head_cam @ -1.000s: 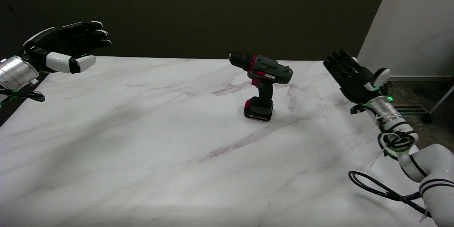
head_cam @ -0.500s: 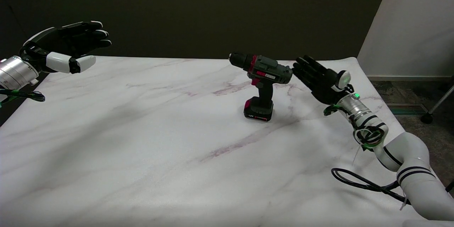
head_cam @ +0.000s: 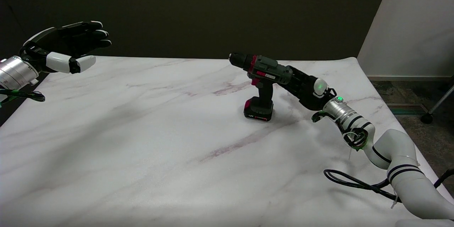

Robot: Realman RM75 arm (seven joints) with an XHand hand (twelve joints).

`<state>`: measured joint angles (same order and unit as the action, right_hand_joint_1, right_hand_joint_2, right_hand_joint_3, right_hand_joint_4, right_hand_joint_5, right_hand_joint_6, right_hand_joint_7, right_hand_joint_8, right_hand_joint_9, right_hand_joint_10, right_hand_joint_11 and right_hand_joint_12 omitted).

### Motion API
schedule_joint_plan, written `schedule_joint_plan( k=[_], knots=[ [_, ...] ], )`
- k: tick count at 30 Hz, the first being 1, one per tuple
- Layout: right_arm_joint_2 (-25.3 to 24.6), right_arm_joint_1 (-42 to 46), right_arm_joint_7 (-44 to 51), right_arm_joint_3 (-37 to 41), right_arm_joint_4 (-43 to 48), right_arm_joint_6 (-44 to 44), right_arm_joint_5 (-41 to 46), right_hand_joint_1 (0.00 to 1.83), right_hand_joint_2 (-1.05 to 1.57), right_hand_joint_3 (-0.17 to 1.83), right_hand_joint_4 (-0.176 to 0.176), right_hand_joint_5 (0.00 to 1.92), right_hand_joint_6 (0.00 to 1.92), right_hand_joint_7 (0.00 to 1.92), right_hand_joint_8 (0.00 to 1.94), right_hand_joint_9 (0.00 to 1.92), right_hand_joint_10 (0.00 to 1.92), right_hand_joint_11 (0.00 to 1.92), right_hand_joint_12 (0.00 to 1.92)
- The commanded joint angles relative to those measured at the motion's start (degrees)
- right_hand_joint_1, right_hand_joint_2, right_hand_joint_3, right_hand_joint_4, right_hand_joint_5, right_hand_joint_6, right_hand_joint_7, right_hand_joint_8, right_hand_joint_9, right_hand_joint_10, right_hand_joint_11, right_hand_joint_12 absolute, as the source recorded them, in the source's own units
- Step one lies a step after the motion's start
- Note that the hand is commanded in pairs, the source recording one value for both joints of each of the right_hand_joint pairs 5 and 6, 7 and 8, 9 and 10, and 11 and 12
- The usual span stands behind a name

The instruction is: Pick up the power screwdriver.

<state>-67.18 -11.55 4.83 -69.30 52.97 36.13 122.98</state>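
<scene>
Approach step. Dark grey-and-red power screwdriver (head_cam: pixel 261 78) stands upright on its battery base, white marble-patterned counter (head_cam: pixel 142 131). Right hand (head_cam: pixel 304 87) behind the motor housing, fingers extended, holding nothing. Next: likely wrap the handle.

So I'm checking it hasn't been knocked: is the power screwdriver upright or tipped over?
Upright. The power screwdriver stands on its battery base on the marble table, chuck pointing left.

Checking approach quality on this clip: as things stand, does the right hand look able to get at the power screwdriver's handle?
Probably yes. The right hand is right behind the upright power screwdriver, its fingers extended toward the motor housing, and nothing on the marble table lies between. Whether they already touch is unclear.
</scene>
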Motion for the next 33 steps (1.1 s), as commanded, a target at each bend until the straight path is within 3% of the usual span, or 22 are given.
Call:
schedule_joint_plan(
  k=[1,7,16,24,33],
  knots=[
    [-1.7,0.5,0.0,-1.1,6.7,-5.7,-12.1,1.04,-0.46,0.32,-0.162,0.04,0.04,0.35,0.35,0.26,0.26,0.19,0.19],
    [-1.9,1.4,0.0,-1.2,12.4,-10.2,-20.4,1.04,-0.48,0.39,-0.154,0.06,0.06,0.35,0.35,0.24,0.24,0.16,0.16],
    [-2.3,2.7,0.0,-3.7,14.5,-15.7,-23.9,1.03,-0.54,0.41,-0.137,0.07,0.07,0.35,0.35,0.24,0.24,0.17,0.17],
    [-4.5,4.9,0.0,-8.5,18.1,-29.9,-32.7,1.04,-0.61,0.49,-0.113,0.09,0.09,0.3,0.3,0.19,0.19,0.13,0.13],
    [-4.7,4.1,0.0,-11.2,19.3,-31.0,-32.9,1.04,-0.71,0.5,-0.098,0.11,0.11,0.31,0.31,0.23,0.23,0.19,0.19]
  ],
)
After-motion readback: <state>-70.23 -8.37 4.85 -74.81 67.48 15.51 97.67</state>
